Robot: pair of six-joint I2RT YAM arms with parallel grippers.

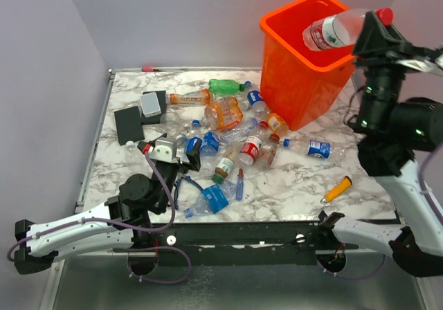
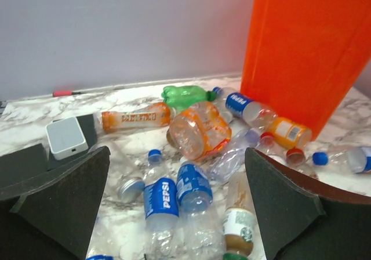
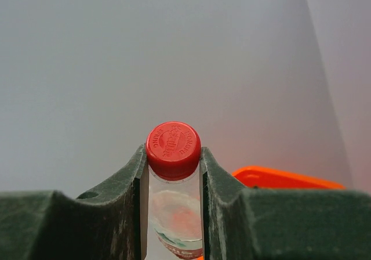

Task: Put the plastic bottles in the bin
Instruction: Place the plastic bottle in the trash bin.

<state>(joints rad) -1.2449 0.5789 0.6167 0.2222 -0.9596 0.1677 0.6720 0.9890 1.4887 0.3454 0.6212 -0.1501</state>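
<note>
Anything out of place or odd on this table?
Yes. A blue-and-red screwdriver lies in the heap of toppled bottles, a yellow-handled tool lies alone to the right, and a white box sits at the left. None are bottles. Nothing looks spilled.

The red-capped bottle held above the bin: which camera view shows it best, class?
Top external: the whole bottle, red label and cap, lies tilted in the right gripper over the orange bin. Right wrist shows only its cap and part of its body between the fingers. Left wrist misses it.

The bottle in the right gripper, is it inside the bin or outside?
Outside. The right gripper holds the red-capped bottle sideways above the bin, not dropped in.
</note>
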